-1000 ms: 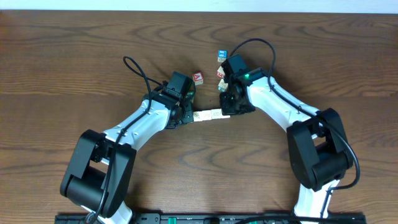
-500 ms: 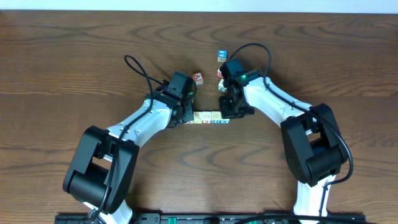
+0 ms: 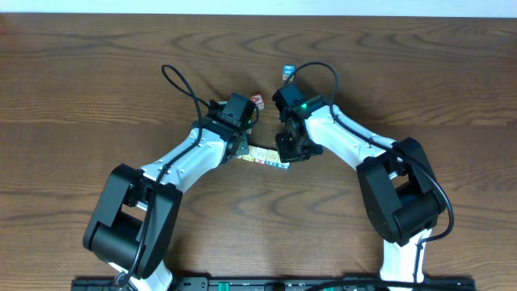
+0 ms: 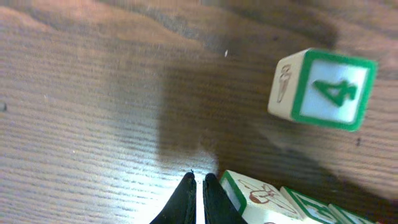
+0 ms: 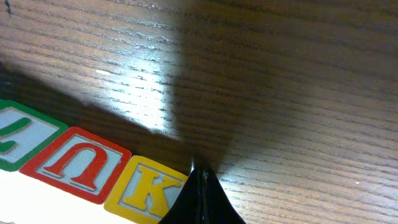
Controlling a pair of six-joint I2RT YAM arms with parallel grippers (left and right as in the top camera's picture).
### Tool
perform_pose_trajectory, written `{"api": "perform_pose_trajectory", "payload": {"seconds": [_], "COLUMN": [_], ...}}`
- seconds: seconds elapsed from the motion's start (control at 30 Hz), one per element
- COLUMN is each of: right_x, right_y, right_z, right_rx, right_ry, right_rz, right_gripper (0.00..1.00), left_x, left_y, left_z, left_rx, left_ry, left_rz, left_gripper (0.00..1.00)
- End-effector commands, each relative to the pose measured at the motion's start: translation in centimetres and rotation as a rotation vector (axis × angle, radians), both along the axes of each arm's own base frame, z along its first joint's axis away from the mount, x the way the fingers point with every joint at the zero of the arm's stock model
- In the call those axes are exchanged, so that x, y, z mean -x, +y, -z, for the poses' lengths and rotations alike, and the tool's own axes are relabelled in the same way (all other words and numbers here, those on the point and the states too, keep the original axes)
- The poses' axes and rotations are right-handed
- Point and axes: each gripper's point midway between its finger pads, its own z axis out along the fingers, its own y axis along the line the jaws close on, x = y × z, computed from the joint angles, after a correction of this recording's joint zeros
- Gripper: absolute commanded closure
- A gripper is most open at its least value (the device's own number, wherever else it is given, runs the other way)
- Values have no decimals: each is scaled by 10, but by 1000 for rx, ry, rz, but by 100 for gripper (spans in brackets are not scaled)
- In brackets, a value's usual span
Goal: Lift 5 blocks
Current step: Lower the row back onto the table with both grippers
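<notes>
Row of blocks (image 3: 266, 157) braced endwise between left gripper (image 4: 198, 186) and right gripper (image 5: 200, 186), each with fingers pressed together. Advise equal inward pressure, level rise.

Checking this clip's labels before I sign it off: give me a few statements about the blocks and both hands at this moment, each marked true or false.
1. The left hand and the right hand are both shut. True.
2. The row of blocks sits between the two hands. True.
3. In the right wrist view, the block nearest the fingers has a blue face. False: it is the yellow K block.
4. The left wrist view shows a loose cube with a red 7. False: it shows the green 4 block.
5. Every cube on the table is in the row. False: the blue-faced cube lies apart, farther up the table.
</notes>
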Motion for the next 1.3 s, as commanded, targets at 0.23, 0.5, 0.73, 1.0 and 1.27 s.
{"api": "perform_pose_trajectory", "payload": {"seconds": [0.23,0.5,0.73,1.0,1.27], "right_x": [7,6,6,-9,-1], "right_y": [12,-12,-10,-7,-11], "right_z": [3,3,3,0,0], "right_rx": [-67,-45,-57,-84,-67], "right_ry": [61,102,102,46,77], "right_rz": [0,48,42,49,50], "right_gripper": [99,99,99,99,99], "left_x": [9,13,13,13,16], "left_y": [-44,-42,-42,-42,-43], "left_z": [-5,-4,-4,-4,-3], "left_rx": [109,101,102,101,112], "left_ry": [40,57,56,56,70], "left_rz": [108,107,107,107,96], "left_gripper": [92,92,76,76,75]}}
